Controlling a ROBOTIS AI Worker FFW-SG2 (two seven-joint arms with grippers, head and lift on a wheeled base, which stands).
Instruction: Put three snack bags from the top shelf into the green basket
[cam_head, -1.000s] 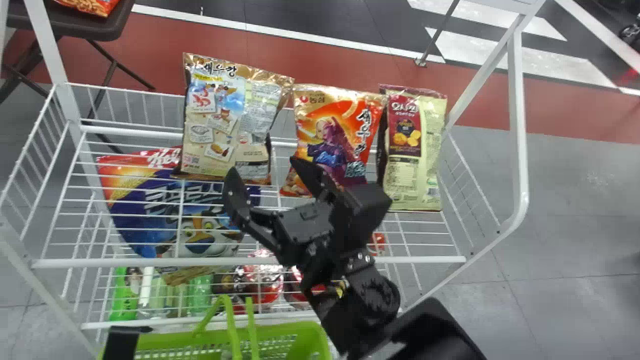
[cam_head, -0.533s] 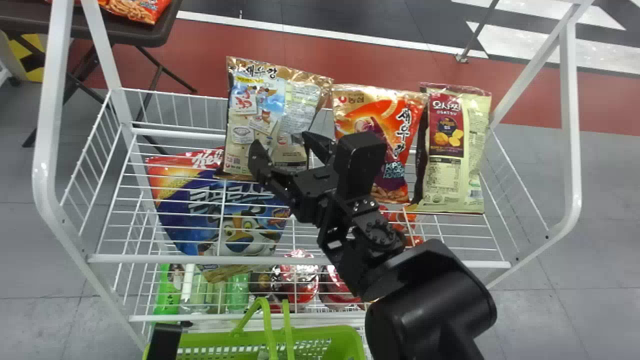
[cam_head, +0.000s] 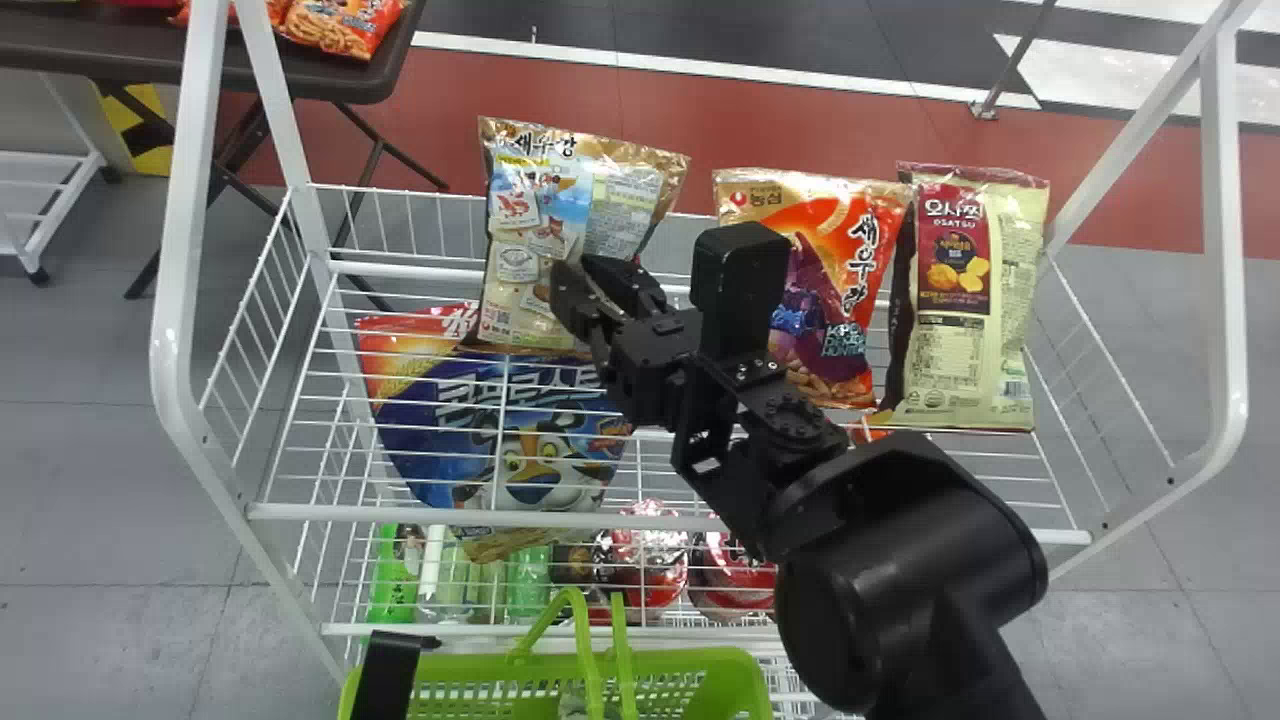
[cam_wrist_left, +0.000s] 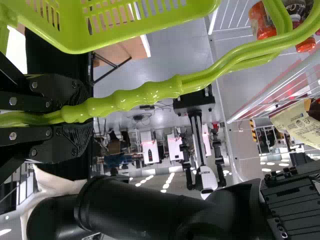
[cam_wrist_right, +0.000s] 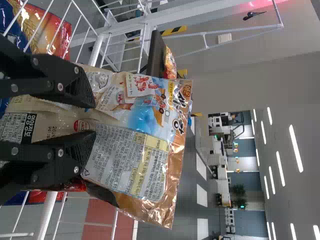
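The tan-and-blue rectangular foil snack bag (cam_head: 613, 205) stands long axis upright, at the right gripper (cam_wrist_right: 93, 119) — the nearer one — whether clenched or released, I cannot tell.

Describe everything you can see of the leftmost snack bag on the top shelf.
The leftmost snack bag stands roughly upright on the white wire top shelf, left of the orange bag with a gap between them. It looks like glossy, foil-like plastic, gold along its crimped top edge, wrinkled and apparently sealed. Small food pictures, a blue patch and a pale text panel cover the face toward the robot. The right gripper is at its lower part; whether the fingers touch it, I cannot tell.
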